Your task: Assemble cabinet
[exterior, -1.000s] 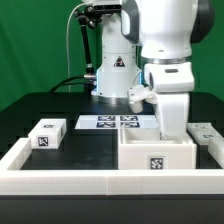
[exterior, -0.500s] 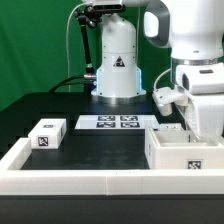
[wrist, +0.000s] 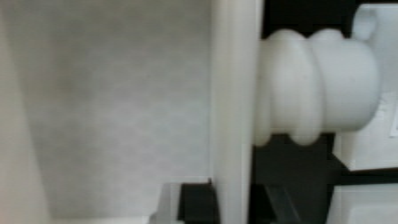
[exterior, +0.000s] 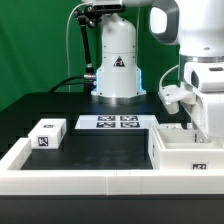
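**Exterior view.** I see the arm (exterior: 198, 35) reaching from its base (exterior: 117, 65) at the back of the black table (exterior: 100, 150) to the exterior view's right. Its wrist comes down over the cabinet box (exterior: 185, 160). This is a large hollow white box, open at the top, with a square marker tag on its near wall. It stands on the table at the exterior view's right, against the inside of the low white border frame (exterior: 80, 181), and the picture's edge cuts off its right part.

The gripper (exterior: 207, 124) is lowered to the box's rim. Its fingers are hidden behind the arm's own body and the box wall, so I cannot tell from this view whether they are spread, closed, or clamped on the wall.

A small block (exterior: 48, 133), white with a marker tag on its near face, lies well apart from the box at the exterior view's left, near the frame's left rail. The marker board (exterior: 118, 122) lies flat between the block and the box, toward the back, in front of the base.

**Wrist view.** A flat white panel (wrist: 107, 100) fills most of the picture at very close range, and its thin edge runs straight down the picture. A ribbed, rounded white part (wrist: 313, 85) sits just beside that edge, perhaps touching it, but I cannot tell what it is. Two dark fingers can be picked out here at the bottom, one on each side of the thin edge.
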Action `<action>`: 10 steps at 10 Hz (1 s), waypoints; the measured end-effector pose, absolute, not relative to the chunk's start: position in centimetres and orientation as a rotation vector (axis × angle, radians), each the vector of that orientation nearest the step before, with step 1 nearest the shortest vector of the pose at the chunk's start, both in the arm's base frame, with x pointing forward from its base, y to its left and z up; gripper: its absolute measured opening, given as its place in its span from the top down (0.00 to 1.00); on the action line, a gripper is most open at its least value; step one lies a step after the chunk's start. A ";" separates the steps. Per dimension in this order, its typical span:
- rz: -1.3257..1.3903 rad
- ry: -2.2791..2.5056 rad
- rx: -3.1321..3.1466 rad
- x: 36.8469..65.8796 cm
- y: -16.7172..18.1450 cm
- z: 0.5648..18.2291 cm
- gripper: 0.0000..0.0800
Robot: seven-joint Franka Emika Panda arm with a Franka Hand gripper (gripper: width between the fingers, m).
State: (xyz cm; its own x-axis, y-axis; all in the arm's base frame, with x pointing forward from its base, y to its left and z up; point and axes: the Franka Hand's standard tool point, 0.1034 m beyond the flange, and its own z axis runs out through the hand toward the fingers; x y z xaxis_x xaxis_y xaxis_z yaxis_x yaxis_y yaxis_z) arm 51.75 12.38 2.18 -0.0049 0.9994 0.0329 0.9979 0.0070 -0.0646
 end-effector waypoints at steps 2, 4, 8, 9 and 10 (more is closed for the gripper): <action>0.035 -2.177 -2.167 51.7 12.3 2.2 0.73; 0.036 -2.176 -2.168 51.7 12.3 2.1 0.56; 0.037 -2.174 -2.169 51.7 12.2 2.1 0.03; 0.039 -2.174 -2.168 51.6 12.2 2.1 0.01; 0.040 -2.174 -2.168 51.6 12.2 2.0 0.01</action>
State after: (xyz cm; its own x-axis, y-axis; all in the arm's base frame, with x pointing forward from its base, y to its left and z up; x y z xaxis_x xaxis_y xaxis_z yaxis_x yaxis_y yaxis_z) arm 51.59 12.17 2.05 -0.0016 0.9995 0.0323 0.9976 0.0038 -0.0687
